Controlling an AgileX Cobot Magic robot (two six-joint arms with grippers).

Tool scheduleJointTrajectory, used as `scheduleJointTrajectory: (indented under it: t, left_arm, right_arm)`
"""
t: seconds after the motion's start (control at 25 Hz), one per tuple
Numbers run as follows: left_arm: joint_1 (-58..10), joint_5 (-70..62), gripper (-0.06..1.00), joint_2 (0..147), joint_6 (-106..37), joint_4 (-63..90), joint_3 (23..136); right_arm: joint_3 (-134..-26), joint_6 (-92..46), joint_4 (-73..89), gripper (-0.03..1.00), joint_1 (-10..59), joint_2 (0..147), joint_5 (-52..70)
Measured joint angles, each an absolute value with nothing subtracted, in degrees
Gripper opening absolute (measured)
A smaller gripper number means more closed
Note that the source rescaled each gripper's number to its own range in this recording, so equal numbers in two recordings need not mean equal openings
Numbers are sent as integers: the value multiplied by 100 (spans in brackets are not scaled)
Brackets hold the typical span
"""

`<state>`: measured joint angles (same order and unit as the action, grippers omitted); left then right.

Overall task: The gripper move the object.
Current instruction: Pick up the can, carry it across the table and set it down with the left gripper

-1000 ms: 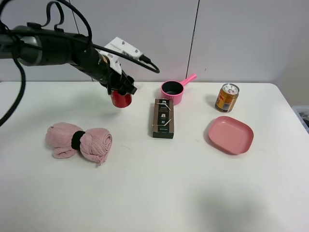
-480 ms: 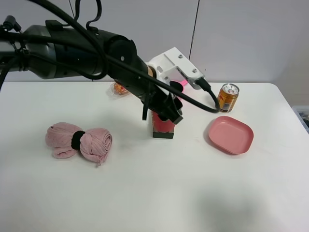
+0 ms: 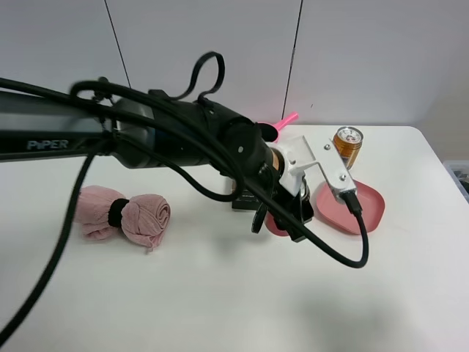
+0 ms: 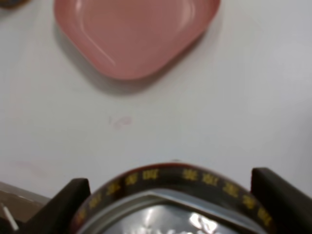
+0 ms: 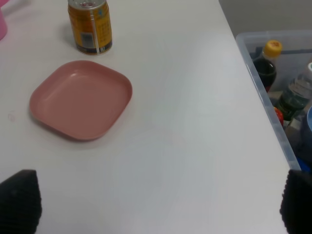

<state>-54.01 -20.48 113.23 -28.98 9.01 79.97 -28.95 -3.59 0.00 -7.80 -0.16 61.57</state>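
My left gripper (image 3: 282, 214), black jaws with white parts on the black "PiPER" arm, reaches across the table and is shut on the red can (image 3: 275, 224). The can sits low over the table, just left of the pink plate (image 3: 360, 207); I cannot tell whether it touches the table. In the left wrist view the can's black band (image 4: 170, 176) and silver top show between the two black fingers (image 4: 73, 197), with the pink plate (image 4: 134, 34) ahead. My right gripper (image 5: 156, 209) is open and empty; only its black fingertips (image 5: 19, 200) show.
A gold-orange can (image 3: 346, 145) stands behind the plate and also shows in the right wrist view (image 5: 90, 25). A pink rolled cloth (image 3: 121, 213) lies at the left. A pink pan handle (image 3: 286, 119) sticks out behind the arm. A clear bin of bottles (image 5: 287, 97) stands off the table's right edge.
My left gripper has carried the red can from the back left, over the dark box, rightward and forward to beside the pink plate. The arm now hides the box and pan.
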Motion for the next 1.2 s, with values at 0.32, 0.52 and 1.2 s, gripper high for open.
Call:
scheduleJointTrajectory:
  t: [0.32, 0.52, 1.2]
  left_arm:
    - [-5390, -1960, 2, 11883, -3036, 1005, 7992]
    - [-5384, -1915, 2, 11980, -3041, 1175, 7992]
    - [-5170, -1855, 2, 12018, -3041, 1441, 7992]
  right_arm:
    - [-2895, -359, 0, 100, -780, -16, 6157]
    - [-2895, -359, 0, 100, -780, -16, 6157]
    - [-2895, -359, 0, 100, -780, -16, 6157]
